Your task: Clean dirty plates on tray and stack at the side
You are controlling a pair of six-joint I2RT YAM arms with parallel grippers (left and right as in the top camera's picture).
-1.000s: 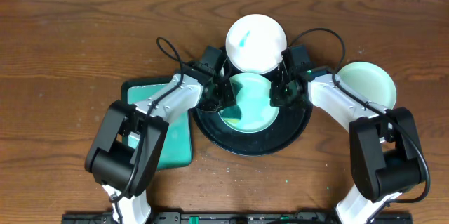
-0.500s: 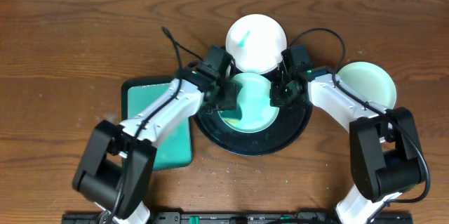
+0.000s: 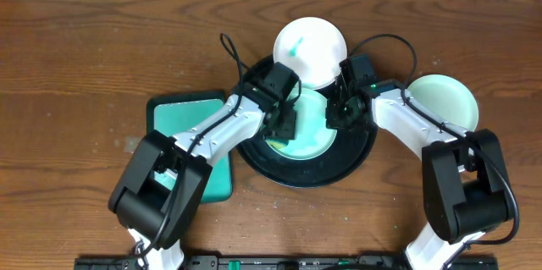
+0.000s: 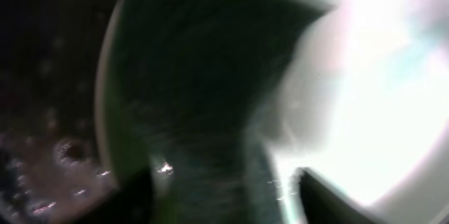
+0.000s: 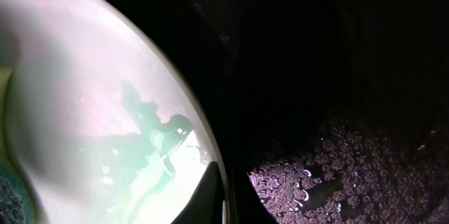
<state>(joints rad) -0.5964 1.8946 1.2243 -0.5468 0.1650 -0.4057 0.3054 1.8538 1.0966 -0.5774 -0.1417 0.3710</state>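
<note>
A pale mint plate (image 3: pixel 309 130) with teal smears lies on the black tray (image 3: pixel 356 156). My left gripper (image 3: pixel 284 128) is over the plate's left half, partly open around a dark teal sponge (image 4: pixel 203 97) pressed to the plate (image 4: pixel 379 76); this view is blurred. My right gripper (image 3: pixel 337 118) is shut on the plate's right rim; in the right wrist view its fingers (image 5: pixel 226 199) pinch the rim, with the smeared plate (image 5: pixel 105 112) to the left and the wet tray (image 5: pixel 337 76) to the right. A white plate (image 3: pixel 309 50) with a teal smear sits behind the tray.
A second mint plate (image 3: pixel 442 101) lies on the wooden table to the right of the tray, behind my right arm. A teal rectangular sponge tray (image 3: pixel 216 168) lies to the left of the black tray, partly under my left arm.
My left gripper has turned but hardly moved across the plate. My right gripper and the plates have stayed put.
</note>
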